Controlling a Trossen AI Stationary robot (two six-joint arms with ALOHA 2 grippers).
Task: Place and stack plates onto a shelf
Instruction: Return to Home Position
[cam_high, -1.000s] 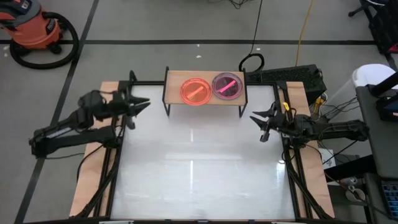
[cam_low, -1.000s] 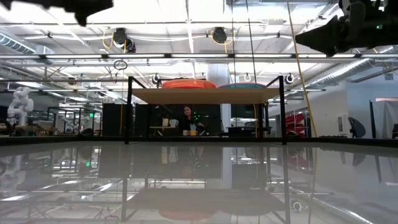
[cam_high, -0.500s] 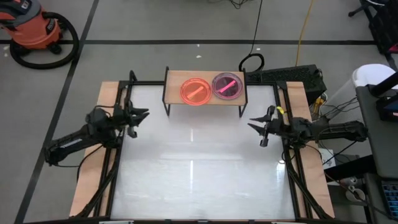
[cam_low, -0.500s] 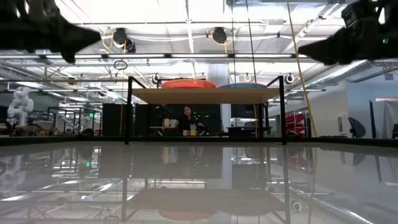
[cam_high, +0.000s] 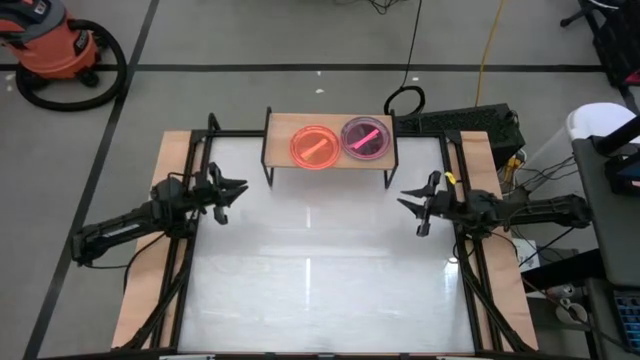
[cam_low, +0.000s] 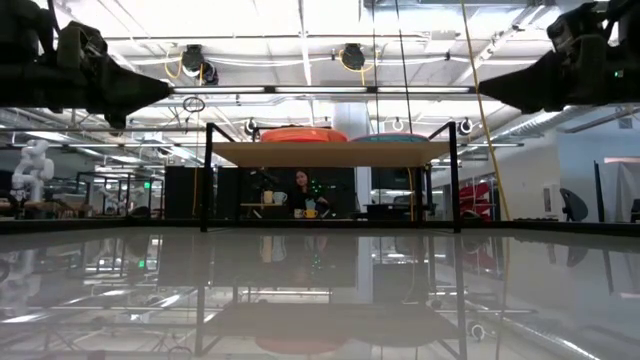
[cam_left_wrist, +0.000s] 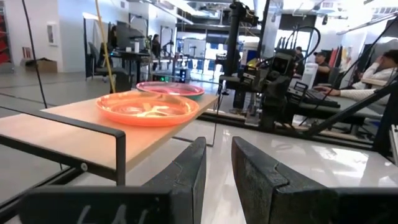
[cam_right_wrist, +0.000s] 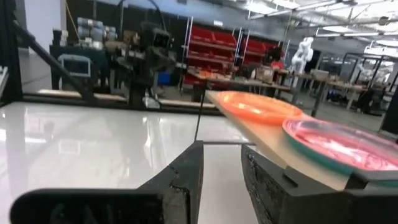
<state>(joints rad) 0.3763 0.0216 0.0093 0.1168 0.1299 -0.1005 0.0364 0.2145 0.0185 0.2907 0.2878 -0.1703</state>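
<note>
The shelf (cam_high: 279, 150) stands at the table's far edge. On its wooden top rest two stacks of plates: an orange stack (cam_high: 314, 146) on the left and a pink-topped stack (cam_high: 365, 139) on the right, with a green rim under the pink in the right wrist view (cam_right_wrist: 339, 149). My left gripper (cam_high: 238, 190) hovers open off the shelf's left near corner, empty. My right gripper (cam_high: 404, 203) hovers open off the shelf's right near corner, also empty. Both point inward across the table. The low view shows them above the tabletop: the left gripper (cam_low: 160, 90) and the right gripper (cam_low: 490, 92).
The glossy white tabletop (cam_high: 320, 270) spreads out in front of the shelf. Wooden boards and black frame rails (cam_high: 180, 270) run along its left and right sides. People sit in the room beyond the table (cam_left_wrist: 379, 62).
My left gripper has come down and stayed near the shelf's left end. My right gripper has also sunk a little and held its place near the shelf's right end. The plate stacks have stayed still.
</note>
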